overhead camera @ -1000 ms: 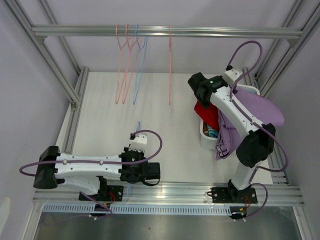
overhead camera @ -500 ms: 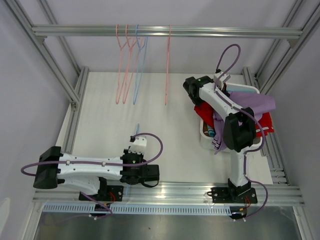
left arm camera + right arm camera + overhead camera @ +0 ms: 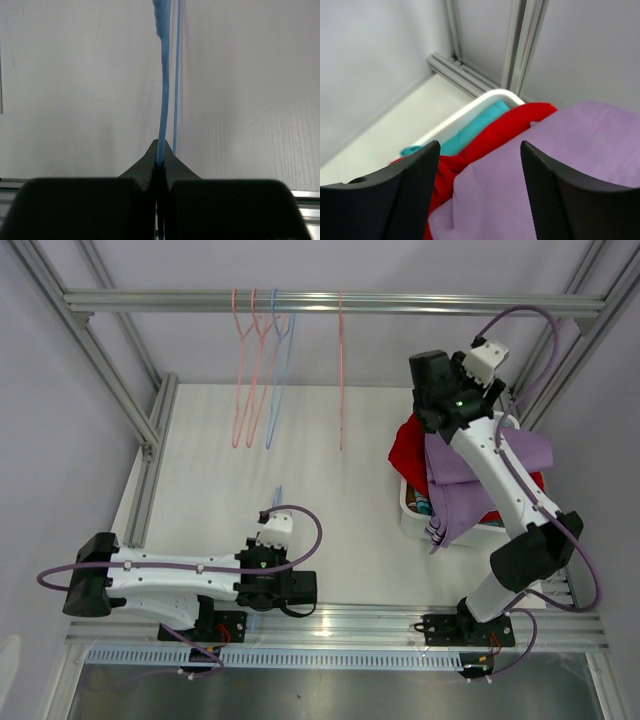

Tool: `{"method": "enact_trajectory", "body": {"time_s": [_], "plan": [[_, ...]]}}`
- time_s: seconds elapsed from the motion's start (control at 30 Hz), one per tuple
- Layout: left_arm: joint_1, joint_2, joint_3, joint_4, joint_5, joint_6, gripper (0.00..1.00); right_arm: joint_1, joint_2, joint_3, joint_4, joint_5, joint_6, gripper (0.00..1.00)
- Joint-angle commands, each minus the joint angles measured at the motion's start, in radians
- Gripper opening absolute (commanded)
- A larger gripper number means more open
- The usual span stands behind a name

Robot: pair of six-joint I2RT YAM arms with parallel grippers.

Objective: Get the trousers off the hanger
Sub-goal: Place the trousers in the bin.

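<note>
Three pairs of trousers (image 3: pixel 455 490) show, a lavender pair (image 3: pixel 560 150) over a red pair (image 3: pixel 405 445) and a teal pair (image 3: pixel 470 132), heaped in the white bin (image 3: pixel 408 510) at the surface's (image 3: pixel 330 500) right, my right pincer (image 3: pixel 479 150) spread apart just above them. Lavender cloth droops over the bin's near rim, so I judge it could slide out or snag on my arm (image 3: pixel 500 470) crossing overhead. My left pincer (image 3: pixel 160 150) is clamped on a blue hanger (image 3: pixel 162 100), well apart from the hangers (image 3: pixel 250 370) on the rail (image 3: pixel 400 305).

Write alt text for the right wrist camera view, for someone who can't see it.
The open right gripper hovers above the lavender trousers, which lie on top of the red trousers and teal trousers piled in a white bin. The bin sits in a corner of the table, beside an aluminium frame post.
</note>
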Motion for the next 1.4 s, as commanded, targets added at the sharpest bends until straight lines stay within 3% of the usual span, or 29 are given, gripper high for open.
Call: {"method": "enact_trajectory", "body": {"time_s": [0.0, 0.13, 0.27, 0.3, 0.4, 0.43, 0.47, 0.77, 1.17, 1.37], "plan": [[-0.026, -0.035, 0.053, -0.084, -0.024, -0.071, 0.01, -0.007, -0.030, 0.088, 0.125, -0.088, -0.199, 0.71], [-0.044, -0.032, 0.067, -0.105, -0.017, -0.084, 0.01, -0.007, -0.041, 0.111, -0.032, -0.112, -0.107, 0.71], [-0.054, -0.030, 0.093, -0.150, -0.022, -0.109, 0.01, -0.004, -0.140, 0.035, -0.050, -0.224, -0.072, 0.59], [-0.054, -0.041, 0.097, -0.156, -0.024, -0.103, 0.01, -0.004, -0.157, 0.035, -0.078, -0.246, -0.059, 0.54], [-0.054, -0.085, 0.128, -0.142, -0.025, -0.054, 0.01, 0.008, -0.213, 0.046, -0.142, -0.315, -0.033, 0.23], [-0.054, -0.098, 0.127, -0.118, -0.025, -0.017, 0.01, 0.014, -0.225, 0.050, -0.165, -0.324, -0.023, 0.08], [-0.054, -0.110, 0.137, -0.106, -0.027, -0.002, 0.01, 0.031, -0.249, 0.052, -0.187, -0.327, 0.008, 0.01], [-0.052, -0.135, 0.191, -0.078, -0.019, 0.063, 0.01, 0.056, -0.323, -0.037, -0.426, -0.306, 0.197, 0.00], [-0.054, -0.193, 0.165, -0.058, 0.016, 0.080, 0.01, -0.068, -0.340, -0.650, -0.106, -0.467, 0.289, 0.00], [-0.054, -0.221, 0.162, -0.093, 0.022, 0.066, 0.01, -0.081, -0.243, -0.648, -0.119, -0.482, 0.315, 0.00]]}}
